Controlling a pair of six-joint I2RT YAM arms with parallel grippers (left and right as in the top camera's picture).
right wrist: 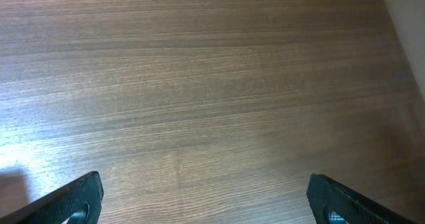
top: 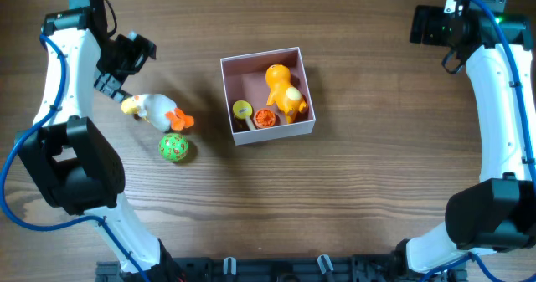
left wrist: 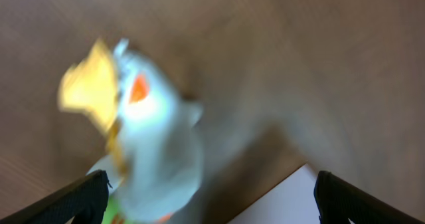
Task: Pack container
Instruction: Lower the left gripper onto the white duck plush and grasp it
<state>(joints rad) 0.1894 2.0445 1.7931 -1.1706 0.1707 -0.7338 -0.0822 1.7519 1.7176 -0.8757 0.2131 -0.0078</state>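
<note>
**A clean grasp first**

My left gripper [left wrist: 212, 187] is spread wide and holds nothing. The duck [top: 155, 109] lies just before it, left of the container [top: 276, 132]. I think I should close on its body, not the beak, and avoid the ball [top: 174, 147] beside it.

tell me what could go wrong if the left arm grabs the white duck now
1. The white duck toy sits left of centre between the open left tool, and that view is blurred. A close might catch only its edge.
2. The green ball lies close beside the duck, so a nudge could send it rolling.
3. The container already holds an orange duck toy and small pieces. The white duck may land on a wall.
</note>
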